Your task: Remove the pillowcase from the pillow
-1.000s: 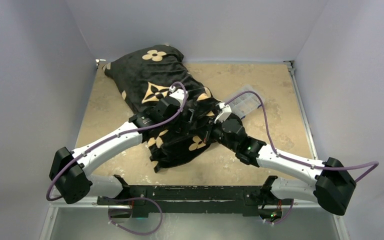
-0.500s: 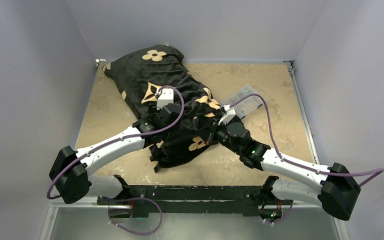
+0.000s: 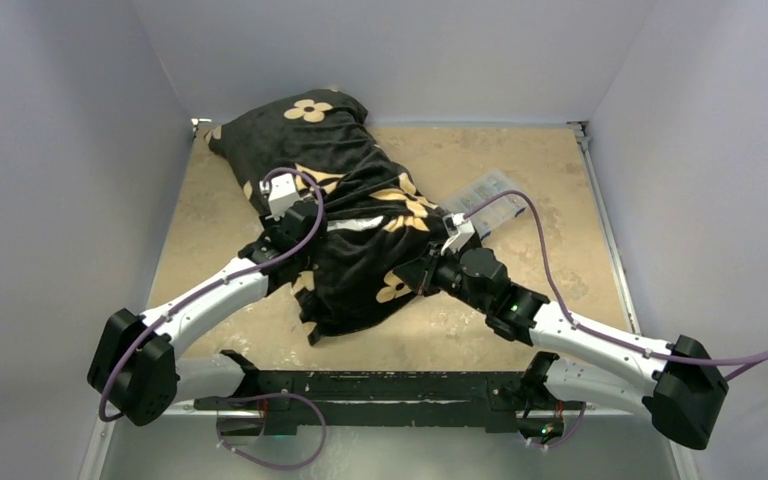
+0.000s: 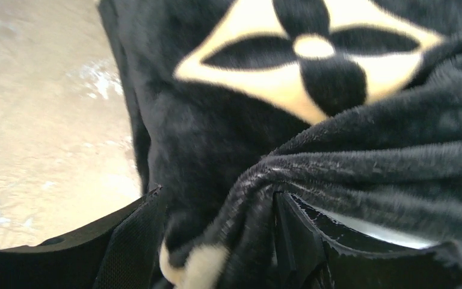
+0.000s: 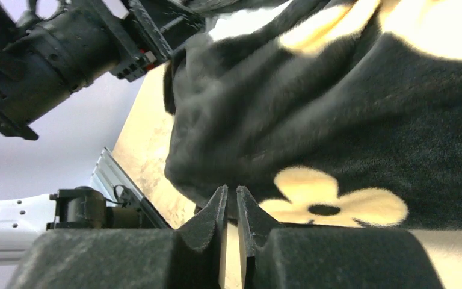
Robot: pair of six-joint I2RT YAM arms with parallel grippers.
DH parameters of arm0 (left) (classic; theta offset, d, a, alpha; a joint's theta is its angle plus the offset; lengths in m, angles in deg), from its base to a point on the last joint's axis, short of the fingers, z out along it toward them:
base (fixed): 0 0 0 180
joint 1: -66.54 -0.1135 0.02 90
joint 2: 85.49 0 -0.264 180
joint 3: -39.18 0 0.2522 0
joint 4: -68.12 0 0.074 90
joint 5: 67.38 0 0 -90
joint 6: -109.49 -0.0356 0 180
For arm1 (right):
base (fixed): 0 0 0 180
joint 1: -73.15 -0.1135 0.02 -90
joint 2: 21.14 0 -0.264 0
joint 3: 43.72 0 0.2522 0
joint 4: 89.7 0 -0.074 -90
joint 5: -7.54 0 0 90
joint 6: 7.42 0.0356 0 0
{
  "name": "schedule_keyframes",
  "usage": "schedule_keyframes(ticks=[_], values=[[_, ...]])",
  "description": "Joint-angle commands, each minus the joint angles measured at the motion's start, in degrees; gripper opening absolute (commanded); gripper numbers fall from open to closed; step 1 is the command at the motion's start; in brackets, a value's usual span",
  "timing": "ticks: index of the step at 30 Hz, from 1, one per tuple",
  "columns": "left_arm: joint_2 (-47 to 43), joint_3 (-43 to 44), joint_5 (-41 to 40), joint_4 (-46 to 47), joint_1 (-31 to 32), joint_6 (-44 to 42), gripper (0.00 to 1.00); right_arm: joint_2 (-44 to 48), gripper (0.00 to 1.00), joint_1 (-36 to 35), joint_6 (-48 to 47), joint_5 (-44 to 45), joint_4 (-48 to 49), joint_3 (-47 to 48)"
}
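I'm opening my left gripper [image 4: 216, 241] around a loose fold of the soft, limp pillowcase [image 4: 204, 138], my right gripper [image 5: 231, 201] hovering pressed together, empty.

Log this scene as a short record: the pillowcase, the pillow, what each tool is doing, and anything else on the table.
pillowcase: black plush with tan motifs, lying diagonally on the table, bulging as if filled
pillow: not clearly visible; a pale strip shows in a fold, lining or pillow unclear
left tool: opening around bunched pillowcase fabric
right tool: fingers almost together at the pillowcase's near edge; grip on fabric unclear
other: clear plastic item on the table, right of the pillowcase
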State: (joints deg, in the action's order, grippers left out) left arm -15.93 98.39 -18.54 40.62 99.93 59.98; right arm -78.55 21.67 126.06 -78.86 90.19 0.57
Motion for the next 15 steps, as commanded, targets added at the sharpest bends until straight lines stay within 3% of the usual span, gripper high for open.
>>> schedule_keyframes(ticks=[1,6,8,11,15], values=[[0.8,-2.2,10.1,3.0,-0.3,0.6,0.63,2.2,0.26,-0.6,-1.5,0.3,-4.4,5.6],[-2.7,-6.8,16.4,6.1,-0.3,0.5,0.63,-1.4,0.77,-0.6,-3.4,4.2,-8.0,13.4],[-3.2,-7.0,18.1,6.0,-0.3,0.1,0.64,-3.9,0.89,-0.6,-3.5,6.3,-9.1,16.7],[-3.5,-6.8,19.9,5.7,-0.3,-0.5,0.65,-8.9,0.98,-0.6,-3.5,8.4,-11.2,21.8],[-4.1,-7.7,21.7,6.5,-0.3,-0.6,0.66,-17.7,0.99,-0.6,-1.3,15.4,-16.2,29.5]])
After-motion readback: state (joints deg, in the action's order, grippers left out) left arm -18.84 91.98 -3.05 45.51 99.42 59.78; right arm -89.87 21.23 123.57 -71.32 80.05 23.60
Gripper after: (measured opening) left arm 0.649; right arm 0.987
